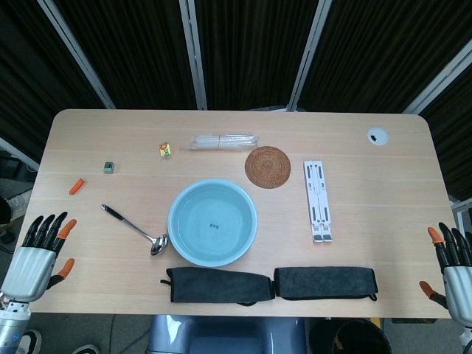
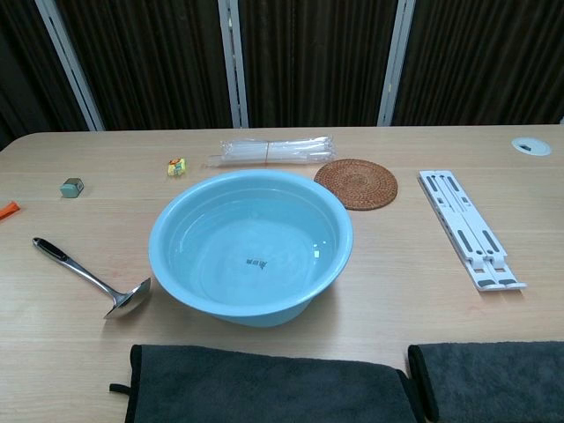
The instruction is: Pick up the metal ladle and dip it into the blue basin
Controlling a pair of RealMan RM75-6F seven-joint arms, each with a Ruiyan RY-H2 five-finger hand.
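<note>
At the far left edge, the left hand hovers off the pale wood-grain desk, its black fingers with orange tips spread apart and holding nothing. Just inside it lie a small orange piece and a little grey-green block. The metal ladle rests flat on the desk, its slim handle dark at the end and angled down to a shiny rounded bowl that lies just beside the left rim of the blue basin. The basin is round, smooth and glossy, sitting mid-desk. Behind it are a tiny yellow packet, a clear plastic bundle and a round woven coaster. Two dark, soft folded cloths line the near edge. To the right lies a white slotted folding stand. The right hand sits at the far right edge, fingers apart and empty.
</note>
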